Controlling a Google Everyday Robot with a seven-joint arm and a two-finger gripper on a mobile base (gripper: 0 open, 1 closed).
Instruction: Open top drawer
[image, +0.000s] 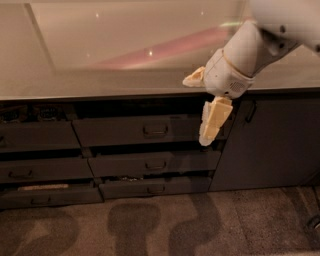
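Observation:
The top drawer (125, 131) is the wide dark grey front just under the countertop, with a small loop handle (155, 131) at its centre. A dark gap shows above its front. My gripper (194, 112) hangs from the white arm in front of the drawer's right end, to the right of the handle and apart from it. It is open wide: one pale finger (214, 120) points down over the drawer front, the other (194, 78) sticks out left at counter-edge height. It holds nothing.
Two narrower drawers (155, 164) sit stepped below the top one. More drawers (35, 136) fill the left column, the lowest showing something pale (42, 187). A tall cabinet door (270, 145) with an upright handle (250, 111) is at right. The countertop (100, 55) is above and carpet (200, 225) below.

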